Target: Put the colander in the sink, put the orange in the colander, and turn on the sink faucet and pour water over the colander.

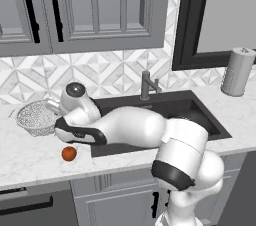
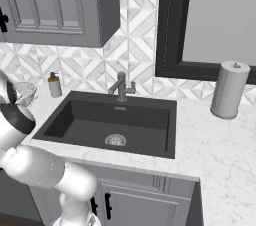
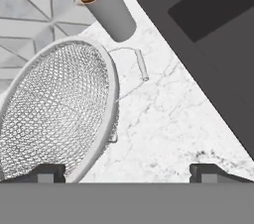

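Claw (image 3: pixel 126 172) wide apart, gripping nothing, hovering over colander (image 3: pixel 54 111) rim; one fingertip (image 3: pixel 47 172) above mesh, other above bare worktop (image 3: pixel 163 129). Colander on worktop left of sink (image 1: pixel 200 115), beside dispenser (image 3: pixel 106 5). Orange (image 1: pixel 69 154) on worktop near front edge. Faucet (image 1: pixel 146 85) behind sink.

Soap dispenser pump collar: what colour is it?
Brown, atop the grey soap dispenser; clearest in the hand view.

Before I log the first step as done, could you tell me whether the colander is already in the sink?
No, the colander sits on the marble countertop left of the sink.
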Available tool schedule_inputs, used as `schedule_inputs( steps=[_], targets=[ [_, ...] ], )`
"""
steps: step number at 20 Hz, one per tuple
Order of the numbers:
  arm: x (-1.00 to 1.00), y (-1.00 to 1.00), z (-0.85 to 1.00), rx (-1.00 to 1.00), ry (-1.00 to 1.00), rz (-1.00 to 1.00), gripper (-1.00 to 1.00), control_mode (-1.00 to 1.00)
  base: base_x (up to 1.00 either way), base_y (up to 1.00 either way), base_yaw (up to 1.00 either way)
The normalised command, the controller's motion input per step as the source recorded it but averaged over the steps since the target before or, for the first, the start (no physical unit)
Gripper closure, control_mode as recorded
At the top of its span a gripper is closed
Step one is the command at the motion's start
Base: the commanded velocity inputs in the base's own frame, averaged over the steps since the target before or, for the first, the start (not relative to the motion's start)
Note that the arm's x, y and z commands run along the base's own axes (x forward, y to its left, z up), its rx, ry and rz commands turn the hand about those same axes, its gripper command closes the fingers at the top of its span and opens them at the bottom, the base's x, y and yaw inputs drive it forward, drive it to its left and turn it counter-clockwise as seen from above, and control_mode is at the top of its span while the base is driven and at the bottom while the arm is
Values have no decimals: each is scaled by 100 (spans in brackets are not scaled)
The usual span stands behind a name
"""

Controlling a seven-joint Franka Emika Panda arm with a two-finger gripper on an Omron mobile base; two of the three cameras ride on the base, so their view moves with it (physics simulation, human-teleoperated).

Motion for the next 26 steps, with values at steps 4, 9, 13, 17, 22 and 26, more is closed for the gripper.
schedule_inputs(
  steps=[4,9,13,17,22,26],
  targets=[
    [18,17,-32,0,3,-7,-100,-100,0,0,0],
    [30,11,-8,4,10,0,-100,-100,0,0,0],
    [35,11,0,1,18,0,-100,-100,0,0,0],
    [28,23,-9,0,15,0,-100,-100,0,0,0],
    [25,33,-10,0,5,0,-100,-100,0,0,0],
    [21,40,-2,0,0,0,-100,-100,0,0,0]
  ],
)
